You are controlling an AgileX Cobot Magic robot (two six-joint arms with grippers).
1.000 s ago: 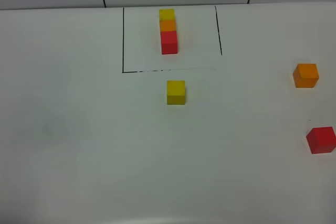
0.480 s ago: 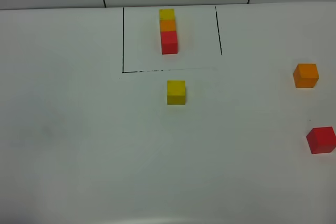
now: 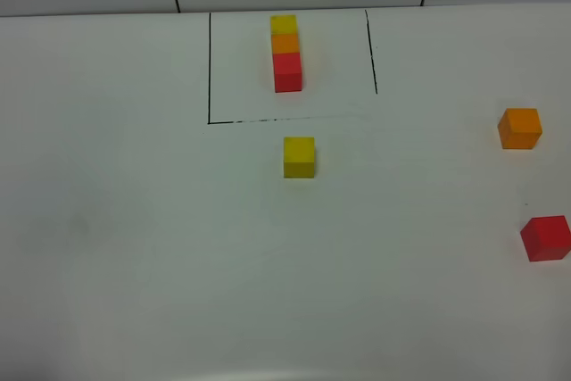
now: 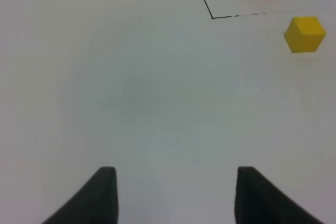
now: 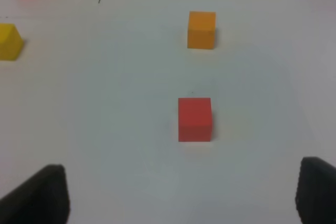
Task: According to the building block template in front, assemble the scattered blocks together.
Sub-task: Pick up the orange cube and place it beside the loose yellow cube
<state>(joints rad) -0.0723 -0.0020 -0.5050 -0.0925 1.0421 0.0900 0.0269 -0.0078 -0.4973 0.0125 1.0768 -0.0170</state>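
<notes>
Yellow cube point(image 3: 299, 157), orange cube point(image 3: 520, 128), red cube point(image 3: 546, 237) stay put; left gripper point(image 4: 176, 182) closes and right gripper point(image 5: 182, 174) stays open.

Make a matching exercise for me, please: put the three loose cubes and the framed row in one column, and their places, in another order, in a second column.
Column one:
1. loose yellow cube
2. loose orange cube
3. loose red cube
4. template row

Column two:
A. far right, the nearer one of the two cubes there
B. inside the black frame
C. near the middle, just outside the frame's near line
D. far right, the farther one of the two cubes there

Pairs: 1-C, 2-D, 3-A, 4-B.
</notes>
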